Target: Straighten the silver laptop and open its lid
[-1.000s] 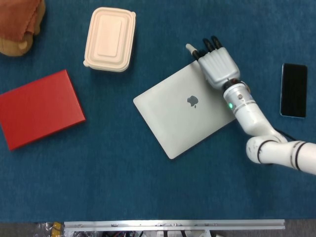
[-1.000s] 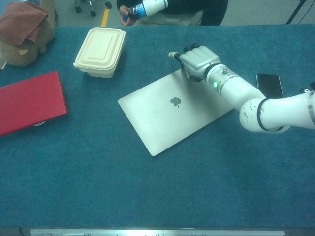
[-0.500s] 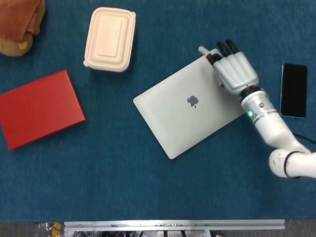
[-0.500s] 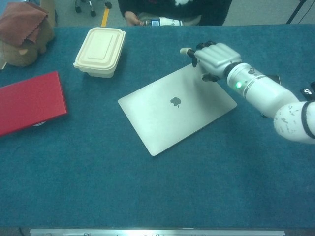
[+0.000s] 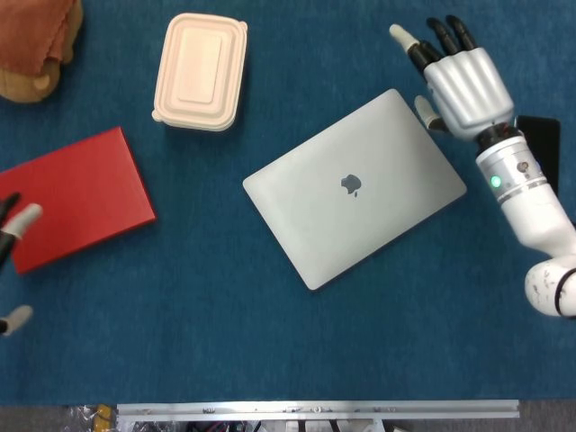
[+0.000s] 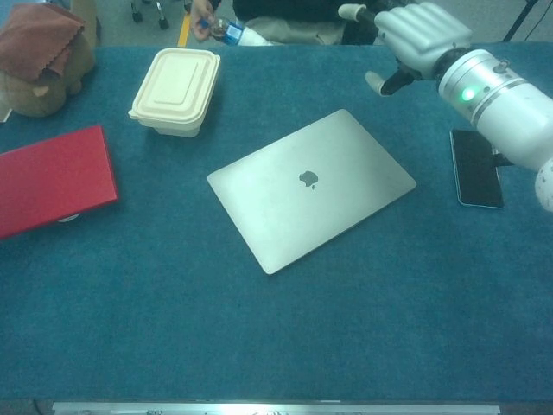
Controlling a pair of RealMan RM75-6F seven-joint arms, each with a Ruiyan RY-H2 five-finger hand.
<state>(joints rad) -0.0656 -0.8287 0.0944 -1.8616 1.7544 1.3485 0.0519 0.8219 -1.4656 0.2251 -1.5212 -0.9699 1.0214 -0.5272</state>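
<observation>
Right hand (image 5: 461, 83) now off the laptop (image 5: 355, 187), fingers spread, empty; left fingertips (image 5: 20, 219) only in head view.

A cream lidded food container (image 5: 200, 72) sits at the far side of the blue tablecloth (image 5: 225, 333). A red notebook (image 5: 74, 198) lies left. A black smartphone (image 6: 477, 168) lies right. A brown cloth (image 6: 39, 36) drapes a tan object at the far-left corner.

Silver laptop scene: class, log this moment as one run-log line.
silver laptop: skewed, lid closed | right hand: raised beside its far corner, empty | left hand: only fingertips visible | step: straightening pending
</observation>
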